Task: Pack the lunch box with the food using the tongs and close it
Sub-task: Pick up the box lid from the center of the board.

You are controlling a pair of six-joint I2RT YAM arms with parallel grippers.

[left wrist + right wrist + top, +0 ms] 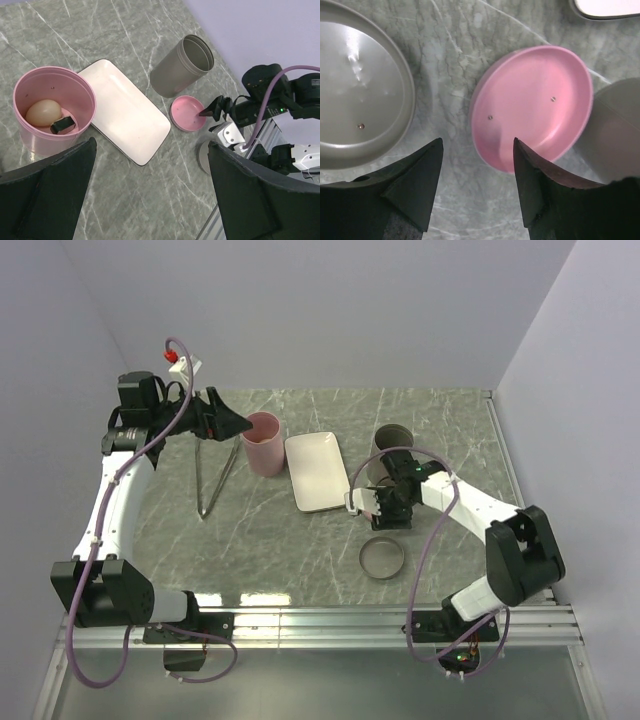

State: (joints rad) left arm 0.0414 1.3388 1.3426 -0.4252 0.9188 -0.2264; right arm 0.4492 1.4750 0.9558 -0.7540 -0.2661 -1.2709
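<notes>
The pink lunch box tub (263, 443) stands upright at the middle left, and inside it (52, 107) lie a pale cream ball (42, 112) and a small dark piece of food (63, 125). The silver tongs (213, 482) lie on the table left of the tub, held by nothing. My left gripper (238, 424) hovers open just left of the tub, its jaws (151, 150) wide and empty. My right gripper (384, 506) is low over the pink lid (535, 107), open (477, 142), with the lid's near rim between its fingertips.
An empty white tray (317, 470) lies right of the pink tub. A grey cylindrical container (392, 445) stands open behind the right gripper. A grey lid (382, 558) lies on the table in front of it, also showing as the grey lid (355, 120) beside the pink one.
</notes>
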